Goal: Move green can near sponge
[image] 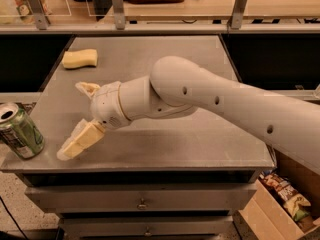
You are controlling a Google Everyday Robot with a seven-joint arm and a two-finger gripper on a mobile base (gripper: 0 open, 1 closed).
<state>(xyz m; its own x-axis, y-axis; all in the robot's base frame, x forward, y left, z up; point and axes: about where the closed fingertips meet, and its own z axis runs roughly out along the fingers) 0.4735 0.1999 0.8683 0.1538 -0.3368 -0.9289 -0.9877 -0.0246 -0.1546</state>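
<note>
Gripper (72,120) is pictured spread open at lower left, just right of the green can (18,132) on the table's (200,134) corner, which should be straddled squarely before being carried to the sponge (80,59), upper left.

Grey metal surface (200,139) tops a cabinet with two front drawers (142,203), each with a small pull. Behind it, a wooden counter (200,6) carries upright metal posts (117,6). Speckled floor (15,214) lower left; open cardboard box (257,224) lower right. Hand (72,120) hangs over the surface's front-left corner, fingers spread.
</note>
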